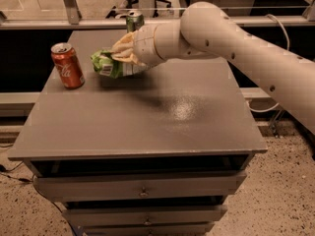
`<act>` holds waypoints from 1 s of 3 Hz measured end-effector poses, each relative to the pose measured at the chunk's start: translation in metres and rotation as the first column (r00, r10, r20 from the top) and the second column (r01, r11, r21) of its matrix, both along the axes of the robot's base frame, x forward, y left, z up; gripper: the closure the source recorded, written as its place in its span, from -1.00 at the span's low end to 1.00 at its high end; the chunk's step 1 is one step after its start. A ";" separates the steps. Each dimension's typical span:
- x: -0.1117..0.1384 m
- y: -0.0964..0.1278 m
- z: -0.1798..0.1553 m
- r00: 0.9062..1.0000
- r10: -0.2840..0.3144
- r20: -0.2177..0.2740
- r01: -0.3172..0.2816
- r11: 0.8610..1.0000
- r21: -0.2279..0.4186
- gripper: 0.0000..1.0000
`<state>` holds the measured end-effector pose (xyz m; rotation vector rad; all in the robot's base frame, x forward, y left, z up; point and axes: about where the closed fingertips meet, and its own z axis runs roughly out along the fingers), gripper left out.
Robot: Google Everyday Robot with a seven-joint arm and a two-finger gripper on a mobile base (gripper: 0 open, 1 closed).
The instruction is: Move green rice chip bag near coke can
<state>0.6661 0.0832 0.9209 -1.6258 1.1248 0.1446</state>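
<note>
The claw (124,50) is closed on the green rice chip bag (109,65), gripping it near the bag's middle. The fingers are pale tan and pinch the film so that it bunches and creases.

- Green rice chip bag: crinkly, glossy bright green film with a small white label patch facing the camera. It sits over the back-left part of the tabletop (147,122), just right of the coke can (68,67) with a narrow gap between them. A dark shadow lies beneath it. Whether its lower edge touches the surface cannot be told.
- Coke can: upright red metal cylinder with white script and a silver rim, standing near the left edge.
- Green can (134,19): upright at the back edge, behind the claw and partly hidden by it.
- Arm (236,43): smooth cream-coloured rounded shell with small dark fastener dots, entering from the right.

The tabletop is flat, matt grey and square-edged, with a soft glare patch near its centre. Below it are grey drawer fronts (142,186) with small knobs. The floor (285,200) is speckled and light.
</note>
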 end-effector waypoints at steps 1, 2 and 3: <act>-0.005 0.018 -0.003 1.000 0.021 -0.004 -0.021 1.000 0.024 1.00; -0.009 0.029 -0.007 0.999 0.028 -0.018 -0.027 0.999 0.041 0.77; -0.013 0.034 -0.012 0.999 0.030 -0.037 -0.028 0.998 0.058 0.15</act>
